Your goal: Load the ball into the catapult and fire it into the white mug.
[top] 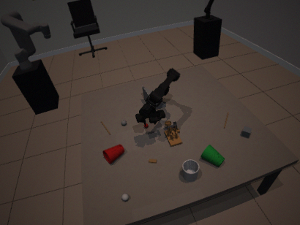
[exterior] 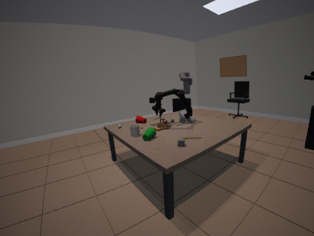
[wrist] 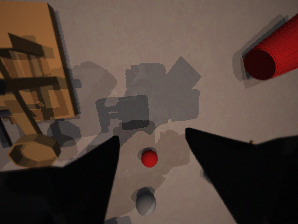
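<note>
The red ball (top: 146,126) (wrist: 149,158) lies on the table beside the catapult (top: 173,139) (exterior: 163,126) (wrist: 68,92). The catapult's empty cup (wrist: 34,151) shows at the left in the wrist view. My gripper (top: 149,120) (exterior: 158,114) (wrist: 152,136) is open and empty above the table. In the wrist view the red ball shows in the gap between the fingers, below them on the table. The white mug (top: 190,172) (exterior: 135,131) stands upright near the table's front edge and is out of the wrist view.
A grey ball (wrist: 146,203) lies close to the red one. Another grey ball (top: 124,123), a red cup (top: 114,153) (exterior: 141,119) (wrist: 260,64), a green cup (top: 213,155) (exterior: 149,134), a white ball (top: 125,197), a grey block (top: 246,132) and an orange piece (top: 152,161) lie around.
</note>
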You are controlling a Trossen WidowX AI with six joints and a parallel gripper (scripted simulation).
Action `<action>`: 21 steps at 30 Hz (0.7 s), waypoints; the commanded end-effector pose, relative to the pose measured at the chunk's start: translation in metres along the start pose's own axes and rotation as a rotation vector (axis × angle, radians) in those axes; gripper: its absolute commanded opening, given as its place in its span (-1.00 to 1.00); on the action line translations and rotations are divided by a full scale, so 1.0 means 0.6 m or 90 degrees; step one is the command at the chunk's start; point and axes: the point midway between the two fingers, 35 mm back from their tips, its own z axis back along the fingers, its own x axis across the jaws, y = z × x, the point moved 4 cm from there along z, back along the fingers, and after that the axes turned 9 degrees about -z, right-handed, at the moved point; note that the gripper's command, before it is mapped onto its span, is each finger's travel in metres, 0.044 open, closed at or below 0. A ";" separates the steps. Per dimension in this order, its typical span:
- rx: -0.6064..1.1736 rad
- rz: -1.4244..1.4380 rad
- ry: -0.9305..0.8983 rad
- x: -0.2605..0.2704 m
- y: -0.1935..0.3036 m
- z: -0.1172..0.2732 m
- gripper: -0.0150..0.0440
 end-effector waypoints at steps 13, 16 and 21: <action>-0.006 -0.005 -0.089 -0.058 0.164 -0.094 0.53; -0.006 -0.005 -0.089 -0.056 0.167 -0.102 0.53; -0.006 -0.005 -0.089 -0.053 0.166 -0.121 0.53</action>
